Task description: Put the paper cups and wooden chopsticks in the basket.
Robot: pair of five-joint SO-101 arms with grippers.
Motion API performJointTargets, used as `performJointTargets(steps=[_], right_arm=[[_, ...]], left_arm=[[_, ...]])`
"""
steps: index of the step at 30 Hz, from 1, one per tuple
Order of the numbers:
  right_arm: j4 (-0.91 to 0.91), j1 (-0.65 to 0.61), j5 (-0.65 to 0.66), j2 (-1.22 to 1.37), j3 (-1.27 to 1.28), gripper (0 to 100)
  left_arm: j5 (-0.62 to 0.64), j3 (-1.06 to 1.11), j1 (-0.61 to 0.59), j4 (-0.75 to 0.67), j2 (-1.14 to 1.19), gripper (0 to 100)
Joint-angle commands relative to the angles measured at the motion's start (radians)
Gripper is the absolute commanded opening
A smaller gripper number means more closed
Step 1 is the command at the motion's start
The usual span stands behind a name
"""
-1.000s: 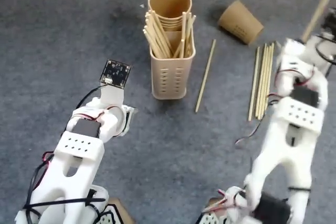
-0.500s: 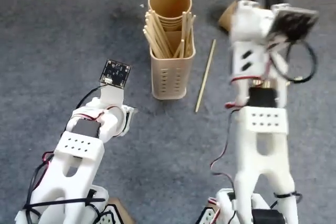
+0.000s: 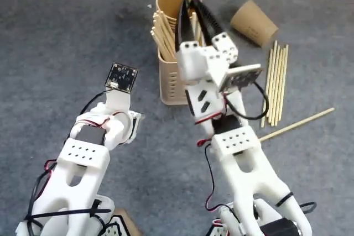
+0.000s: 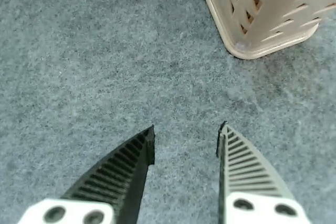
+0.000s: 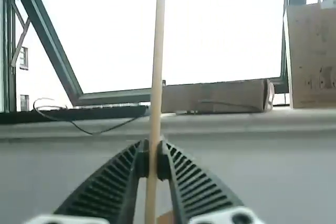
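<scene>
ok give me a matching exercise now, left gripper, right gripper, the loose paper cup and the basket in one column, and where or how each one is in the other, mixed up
Column one:
1. left gripper
2. right gripper
3. loose paper cup
4. basket

Column two:
a. shut on one chopstick, above the basket
b. on its side on the carpet, apart from the basket
c. open above bare carpet
d. standing upright with a bundle of chopsticks inside

Pairs: 1-c, 2-a, 3-b, 4-d

Beige slotted basket [image 3: 170, 84], grey carpet [image 3: 55, 37]
</scene>
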Motion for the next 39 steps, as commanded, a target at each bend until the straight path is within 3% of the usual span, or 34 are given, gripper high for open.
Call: performJointTargets(steps=[1, 4, 10, 16, 22, 30, 32, 36, 39], right_arm=[[-0.019, -0.01, -0.008, -0.016, 0.061, 0.9], [-0.022, -0.005, -0.006, 0.033, 0.101, 3.3], [-0.024, 0.005, -0.008, 0.11, 0.07, 24.8], [-0.024, 0.031, -0.008, 0.024, 0.065, 24.8], [-0.004, 0.243, -0.02, -0.18, 0.076, 24.8], [0.588, 0.746, -0.288, -0.203, 0.11, 18.0], [0.789, 0.806, -0.249, -0.191, 0.07, 14.9], [1.118, 0.811, -0.025, -0.068, -0.074, 12.9], [1.23, 0.819, -0.055, 0.05, -0.162, 12.9]], left_arm=[[-0.008, -0.01, 0.005, -0.017, -0.022, 20], [-0.008, -0.01, 0.005, -0.017, -0.022, 20], [-0.008, -0.01, 0.005, -0.017, -0.022, 20], [-0.008, -0.01, 0.005, -0.017, -0.022, 20], [-0.008, -0.01, 0.005, -0.017, -0.022, 20], [-0.008, -0.008, 0.005, -0.017, -0.022, 20], [-0.008, -0.008, 0.007, -0.017, -0.022, 20], [-0.008, -0.008, 0.007, -0.017, -0.022, 20], [-0.008, -0.008, 0.007, -0.017, -0.022, 20]])
